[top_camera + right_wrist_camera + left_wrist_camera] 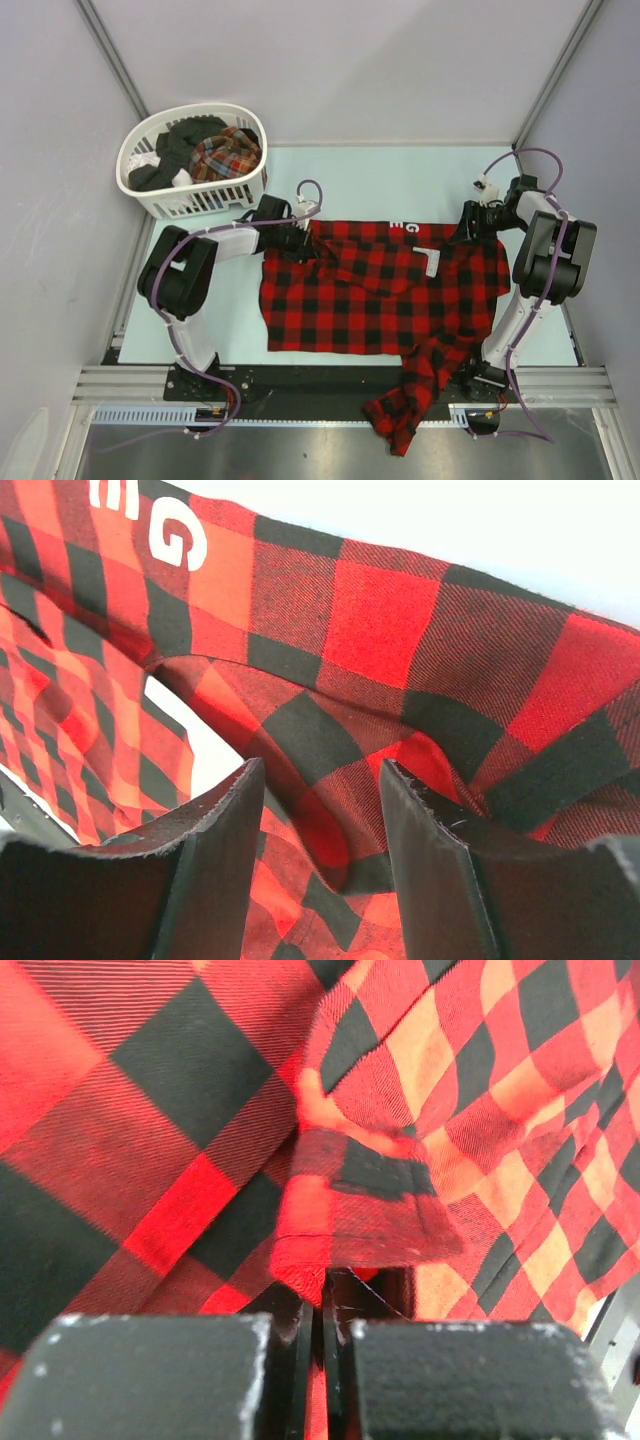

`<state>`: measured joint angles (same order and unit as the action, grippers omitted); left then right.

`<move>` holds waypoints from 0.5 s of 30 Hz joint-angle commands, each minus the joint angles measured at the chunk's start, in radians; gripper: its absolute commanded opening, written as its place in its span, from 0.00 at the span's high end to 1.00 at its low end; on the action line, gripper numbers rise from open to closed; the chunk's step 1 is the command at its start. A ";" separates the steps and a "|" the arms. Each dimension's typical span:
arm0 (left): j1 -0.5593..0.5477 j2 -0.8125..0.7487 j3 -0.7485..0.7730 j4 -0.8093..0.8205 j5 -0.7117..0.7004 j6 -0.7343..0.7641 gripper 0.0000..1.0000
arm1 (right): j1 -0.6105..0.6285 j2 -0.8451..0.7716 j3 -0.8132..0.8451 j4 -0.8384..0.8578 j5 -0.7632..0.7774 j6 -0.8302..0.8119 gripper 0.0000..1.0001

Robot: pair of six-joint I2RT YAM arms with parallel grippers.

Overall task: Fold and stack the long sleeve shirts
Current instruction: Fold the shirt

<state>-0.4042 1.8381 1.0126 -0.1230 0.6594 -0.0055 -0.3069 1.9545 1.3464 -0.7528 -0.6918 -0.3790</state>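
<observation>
A red-and-black checked flannel shirt [380, 295] lies spread on the table, with one sleeve [410, 400] hanging over the near edge. My left gripper [298, 240] is at the shirt's far left corner. In the left wrist view it [325, 1300] is shut on a fold of the flannel [360, 1200], and red cloth shows between the fingers. My right gripper [470, 225] is at the far right corner. In the right wrist view it [320, 820] is open, with a raised fold of the flannel [330, 740] between the fingers. A finer plaid shirt [226, 155] lies in the basket.
The white slatted basket [170, 205] stands at the far left and also holds dark clothes [175, 150]. White letters [405, 228] and a white label [430, 262] show on the flannel near the collar. Grey walls close in both sides. A metal rail [300, 385] runs along the near edge.
</observation>
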 commanded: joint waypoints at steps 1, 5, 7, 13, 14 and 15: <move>0.024 -0.095 -0.037 0.108 0.020 -0.051 0.99 | -0.006 0.011 0.016 -0.006 0.023 -0.018 0.45; 0.047 -0.112 -0.083 0.146 -0.014 -0.067 0.99 | -0.012 0.004 0.026 -0.013 0.012 -0.014 0.45; 0.067 -0.109 -0.091 0.140 -0.029 -0.065 0.99 | -0.014 -0.002 0.030 -0.019 0.005 -0.015 0.45; 0.085 -0.079 -0.025 -0.007 -0.073 0.001 0.71 | -0.020 -0.052 0.082 -0.054 -0.037 -0.041 0.44; 0.088 -0.089 -0.023 -0.021 -0.099 0.045 0.69 | -0.020 -0.058 0.098 -0.071 -0.035 -0.052 0.44; 0.093 -0.106 -0.019 -0.041 -0.112 0.070 0.66 | -0.023 -0.071 0.126 -0.077 -0.031 -0.066 0.43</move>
<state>-0.3260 1.7672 0.9421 -0.0841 0.6025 -0.0292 -0.3218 1.9556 1.3712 -0.7906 -0.6930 -0.3878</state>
